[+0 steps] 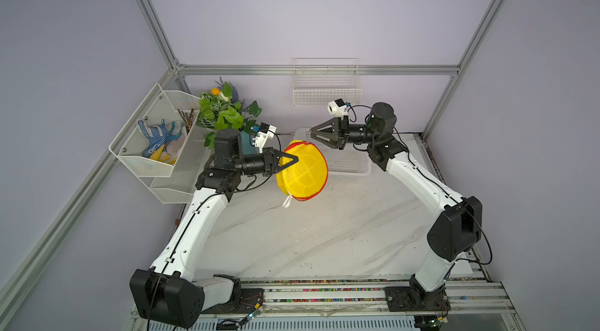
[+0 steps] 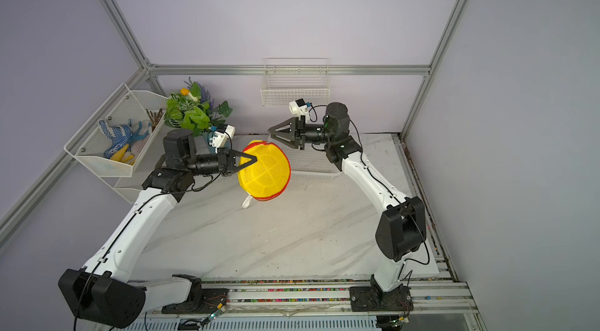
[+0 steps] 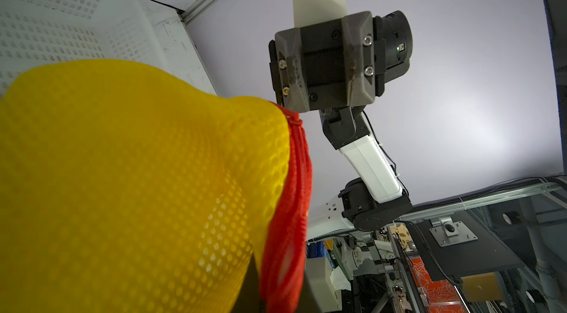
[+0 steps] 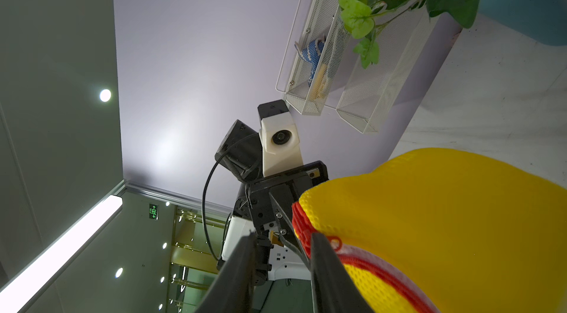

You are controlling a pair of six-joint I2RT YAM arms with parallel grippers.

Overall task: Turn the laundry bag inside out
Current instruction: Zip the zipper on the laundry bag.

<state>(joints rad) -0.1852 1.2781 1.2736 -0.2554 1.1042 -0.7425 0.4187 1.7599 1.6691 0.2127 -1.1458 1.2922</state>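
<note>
The laundry bag (image 1: 303, 172) (image 2: 264, 172), bright yellow mesh with red zipper trim (image 1: 312, 195), hangs in the air above the back of the marble table (image 1: 324, 232). A small white tab (image 1: 288, 202) dangles from its lower edge. My left gripper (image 1: 293, 160) (image 2: 253, 160) is shut on the bag's upper left edge. In the left wrist view the bag (image 3: 138, 188) fills the near side and hides the jaws. My right gripper (image 1: 311, 135) (image 2: 269, 133) (image 4: 283, 265) is open just right of the bag's top, with nothing between its fingers. One finger (image 4: 328, 274) lies beside the red trim.
A white perforated basket (image 1: 344, 160) sits on the table behind the bag, under the right gripper. A wire basket (image 1: 326, 92) hangs on the back wall. Mesh bins (image 1: 156, 138) holding gloves are fixed at the left, beside a potted plant (image 1: 227, 112).
</note>
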